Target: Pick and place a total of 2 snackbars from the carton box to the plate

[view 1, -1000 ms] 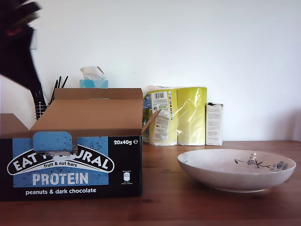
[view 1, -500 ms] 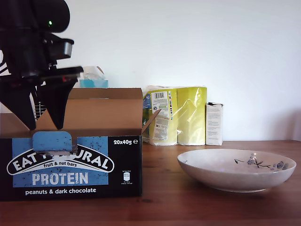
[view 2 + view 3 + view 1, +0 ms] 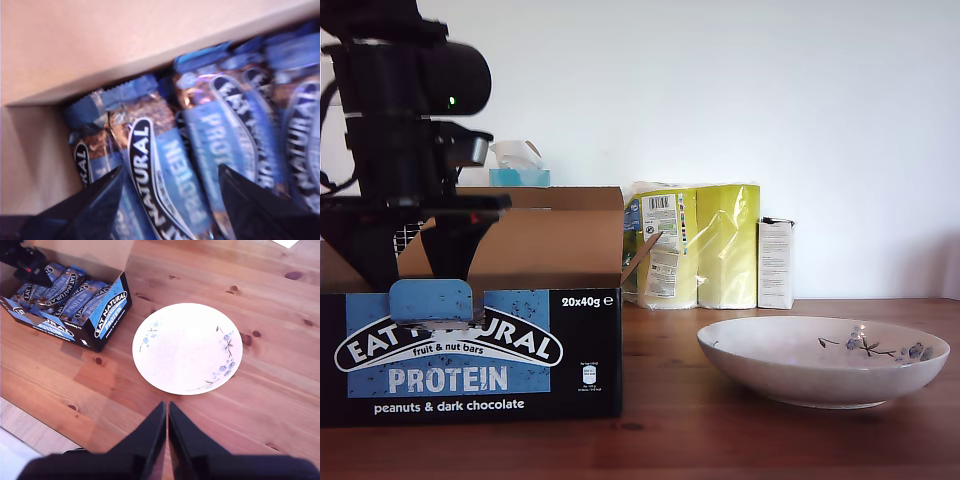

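Inside carton box (image 3: pixel 107 315), packed snackbars (image 3: pixel 200 150).

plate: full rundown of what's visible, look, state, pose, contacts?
The plate is a wide, shallow, round white dish, ceramic by its look, with blue-grey floral sprigs painted inside near the rim. It sits upright and flat on the wooden table, empty, no snackbar on it. It lies at the exterior view's right, apart from the carton box. Nothing touches it but the table; my second end effector hovers above, apart from it.

Home setting, knotty wooden table (image 3: pixel 790 440), kitchen rolls (image 3: pixel 700 245), tissue box (image 3: pixel 519 170)
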You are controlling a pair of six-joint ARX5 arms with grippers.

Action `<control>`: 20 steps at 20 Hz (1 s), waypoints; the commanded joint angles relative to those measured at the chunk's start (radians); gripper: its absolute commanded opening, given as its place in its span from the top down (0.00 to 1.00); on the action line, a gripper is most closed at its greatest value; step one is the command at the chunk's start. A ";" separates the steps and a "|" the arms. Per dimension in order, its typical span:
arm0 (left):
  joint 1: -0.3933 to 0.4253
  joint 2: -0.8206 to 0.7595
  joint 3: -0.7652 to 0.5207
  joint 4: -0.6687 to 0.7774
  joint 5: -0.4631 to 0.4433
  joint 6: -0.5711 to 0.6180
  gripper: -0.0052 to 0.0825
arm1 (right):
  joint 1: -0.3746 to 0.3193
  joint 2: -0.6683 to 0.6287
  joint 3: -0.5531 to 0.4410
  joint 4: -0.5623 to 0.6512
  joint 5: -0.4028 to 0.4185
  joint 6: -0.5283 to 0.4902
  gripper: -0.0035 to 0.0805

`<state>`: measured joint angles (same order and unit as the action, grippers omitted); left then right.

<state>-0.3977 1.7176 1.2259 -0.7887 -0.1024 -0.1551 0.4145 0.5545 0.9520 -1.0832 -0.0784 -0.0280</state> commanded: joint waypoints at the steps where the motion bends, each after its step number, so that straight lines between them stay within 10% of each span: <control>1: 0.000 -0.002 -0.010 0.006 -0.018 -0.006 0.38 | 0.004 0.003 0.011 0.008 0.000 -0.007 0.97; 20: 0.012 0.070 -0.010 0.008 -0.004 -0.006 0.47 | 0.004 0.003 0.011 0.018 0.000 -0.026 0.97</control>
<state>-0.3889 1.7592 1.2259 -0.7780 -0.1074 -0.1551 0.4145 0.5545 0.9520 -1.0744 -0.0784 -0.0509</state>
